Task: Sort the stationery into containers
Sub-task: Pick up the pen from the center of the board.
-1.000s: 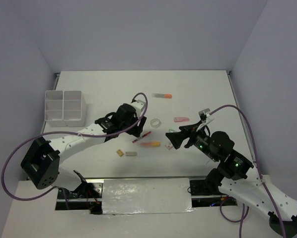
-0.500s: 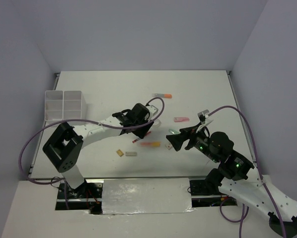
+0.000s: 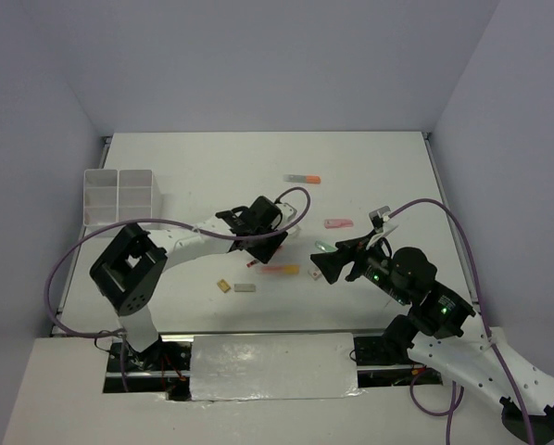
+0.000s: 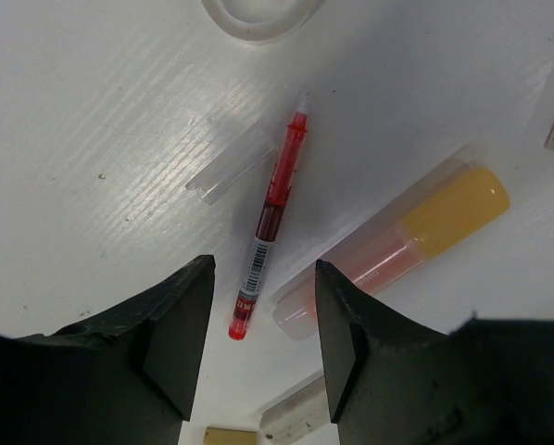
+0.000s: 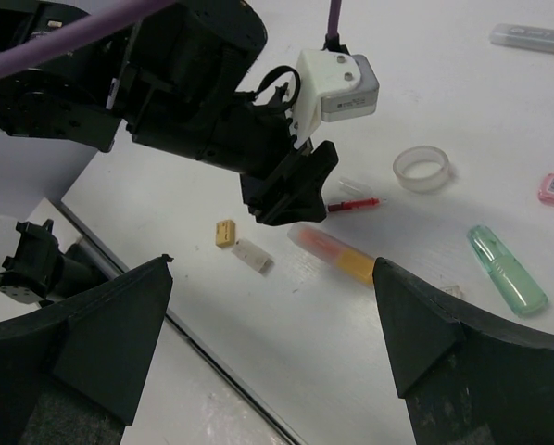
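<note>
The red pen [image 4: 272,218] lies flat on the white table [image 4: 92,111]. Its lower end sits between the fingers of the left gripper [image 4: 263,297], whose jaws stand apart on either side with table showing in both gaps. An orange marker [image 4: 416,227] lies just beside the pen, and a clear tape ring [image 4: 258,14] lies beyond its tip. The right gripper [image 3: 317,261] hovers spread wide, holding nothing, near a green marker [image 5: 509,271]. The divided white box [image 3: 119,197] sits well apart, by the table's left edge.

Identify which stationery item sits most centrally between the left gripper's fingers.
The slim red pen; the thicker pink-and-orange marker angles off to one side, and the tape ring lies farther ahead.
</note>
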You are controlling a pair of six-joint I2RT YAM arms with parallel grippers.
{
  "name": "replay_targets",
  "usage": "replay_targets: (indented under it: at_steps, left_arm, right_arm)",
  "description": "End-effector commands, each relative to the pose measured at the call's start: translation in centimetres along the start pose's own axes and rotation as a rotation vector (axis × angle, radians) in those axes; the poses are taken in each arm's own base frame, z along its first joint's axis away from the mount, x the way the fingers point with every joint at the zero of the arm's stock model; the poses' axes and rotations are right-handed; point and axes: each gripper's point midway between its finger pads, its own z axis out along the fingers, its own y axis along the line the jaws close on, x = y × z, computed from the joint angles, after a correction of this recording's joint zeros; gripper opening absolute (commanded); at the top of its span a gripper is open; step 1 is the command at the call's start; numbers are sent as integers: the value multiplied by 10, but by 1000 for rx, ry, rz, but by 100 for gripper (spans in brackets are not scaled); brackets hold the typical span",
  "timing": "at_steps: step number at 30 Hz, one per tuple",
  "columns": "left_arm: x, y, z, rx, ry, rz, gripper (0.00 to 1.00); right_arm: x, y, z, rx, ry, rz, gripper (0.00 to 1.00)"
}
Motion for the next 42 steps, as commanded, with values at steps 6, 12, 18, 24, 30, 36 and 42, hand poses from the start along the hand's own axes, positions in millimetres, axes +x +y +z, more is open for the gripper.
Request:
replay_targets:
  at_steps: [6,12,18,24,30,36,42]
  left_arm:
    - [-3,-3,13,13,14,7,58]
    - [0,-4,19,17,31,3,55]
    - [6,-3,24,9,48,1,49]
    - [10,-3,27,8,63,3,47]
    - [9,-5,23,17,58,4,36]
    - [1,-7,17,30,33,6,28]
    - [-6,-10,16,43,18,14,13]
  right_arm:
    - [-2,0,1,-4,-19,-7,96]
    - [-2,-1,1,-2,-19,-10,96]
    - [-1,-2,2,-1,-16,-11,96]
    - [-1,-1,2,-4,-19,-10,96]
    - [-1,-2,1,1,-20,-9,96]
    - [-1,-2,2,3,-21,-5,96]
    - [-1,-3,2,7,-21,-7,96]
